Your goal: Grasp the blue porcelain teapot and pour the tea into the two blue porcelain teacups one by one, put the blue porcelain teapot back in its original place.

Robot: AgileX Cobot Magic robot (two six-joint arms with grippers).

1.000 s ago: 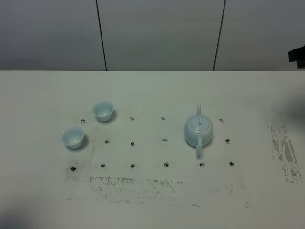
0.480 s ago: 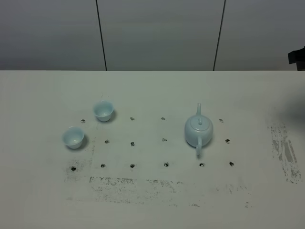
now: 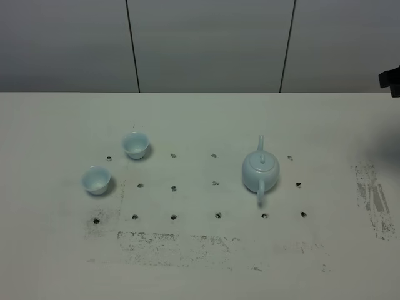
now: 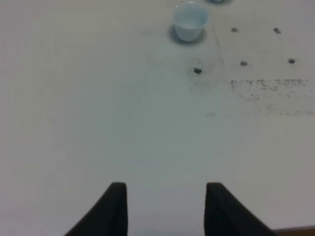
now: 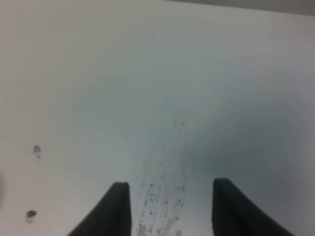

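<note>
The pale blue teapot (image 3: 260,171) stands upright on the white table, right of centre, lid on, spout pointing away, handle toward the front. Two small pale blue teacups stand at the left: one (image 3: 135,144) farther back, one (image 3: 95,180) nearer and more to the left. The nearer cup also shows in the left wrist view (image 4: 190,20). My left gripper (image 4: 166,206) is open and empty over bare table, well short of that cup. My right gripper (image 5: 170,206) is open and empty over scuffed table; the teapot is out of its view.
The table (image 3: 200,262) has a grid of small dark holes (image 3: 174,187) and grey scuff marks along the front and at the right (image 3: 374,200). A grey panelled wall stands behind. A dark object (image 3: 390,80) pokes in at the right edge.
</note>
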